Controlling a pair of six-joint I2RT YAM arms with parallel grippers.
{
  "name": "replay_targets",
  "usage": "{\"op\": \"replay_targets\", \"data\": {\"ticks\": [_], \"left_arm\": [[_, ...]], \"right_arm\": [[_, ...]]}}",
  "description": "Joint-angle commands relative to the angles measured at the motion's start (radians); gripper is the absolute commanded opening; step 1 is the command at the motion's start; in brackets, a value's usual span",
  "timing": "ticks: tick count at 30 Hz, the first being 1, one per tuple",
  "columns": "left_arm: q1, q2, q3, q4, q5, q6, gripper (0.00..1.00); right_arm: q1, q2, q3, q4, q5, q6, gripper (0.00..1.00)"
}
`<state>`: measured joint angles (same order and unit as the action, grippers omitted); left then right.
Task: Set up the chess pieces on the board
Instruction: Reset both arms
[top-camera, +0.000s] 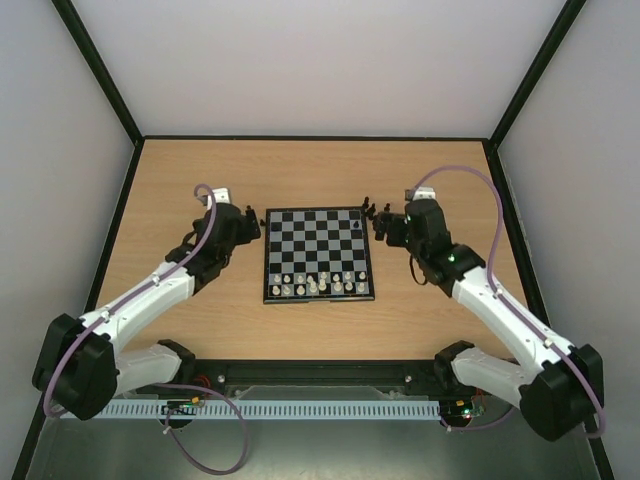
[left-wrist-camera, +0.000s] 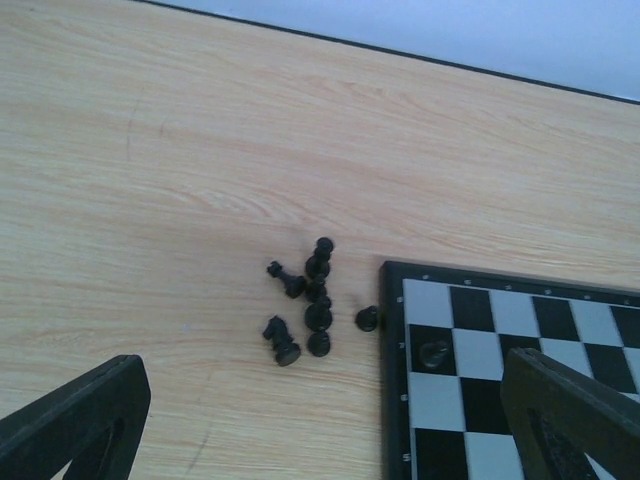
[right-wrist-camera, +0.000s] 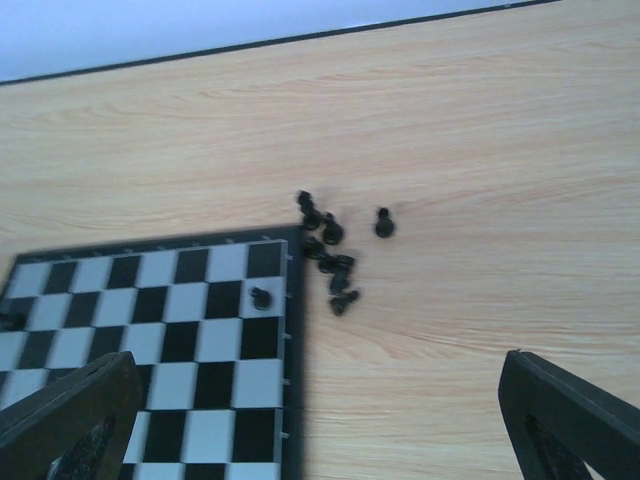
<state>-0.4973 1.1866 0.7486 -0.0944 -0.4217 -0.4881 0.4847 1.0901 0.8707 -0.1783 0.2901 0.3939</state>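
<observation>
The board (top-camera: 318, 248) lies flat at the table's middle. Cream-white chess pieces (top-camera: 320, 285) stand in its two near rows, and one black piece (top-camera: 359, 226) stands near its far right corner. My left gripper (top-camera: 243, 226) is open and empty beside the board's far left corner. Its wrist view shows several loose black pieces (left-wrist-camera: 310, 300) on the table, the board's corner (left-wrist-camera: 470, 310) and one black pawn (left-wrist-camera: 434, 353) on it. My right gripper (top-camera: 386, 228) is open and empty beside the far right corner, near several more black pieces (right-wrist-camera: 328, 255) and a black pawn (right-wrist-camera: 261, 297) on the board (right-wrist-camera: 160, 305).
One black piece (right-wrist-camera: 384, 223) lies apart from the right cluster. Bare wooden table (top-camera: 320, 170) stretches behind the board to black-edged walls. The arms' base rail (top-camera: 320, 408) runs along the near edge.
</observation>
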Motion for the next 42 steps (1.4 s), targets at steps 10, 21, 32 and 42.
{"op": "replay_targets", "data": {"ticks": [10, 21, 32, 42], "left_arm": [[0.137, -0.042, -0.287, 0.579, -0.011, 0.249, 0.99], [0.362, 0.077, -0.313, 0.759, 0.28, 0.246, 0.99], [0.47, 0.078, -0.411, 0.966, 0.277, 0.352, 1.0], [0.616, 0.184, -0.462, 1.073, 0.449, 0.256, 1.0]], "right_arm": [[-0.118, -0.054, -0.427, 0.66, 0.336, -0.173, 0.99], [-0.36, 0.198, -0.621, 1.167, 0.268, -0.144, 0.99], [-0.366, 0.364, -0.611, 1.32, 0.241, -0.185, 0.99], [-0.365, 0.337, -0.721, 1.488, 0.208, -0.199, 0.99]]}}
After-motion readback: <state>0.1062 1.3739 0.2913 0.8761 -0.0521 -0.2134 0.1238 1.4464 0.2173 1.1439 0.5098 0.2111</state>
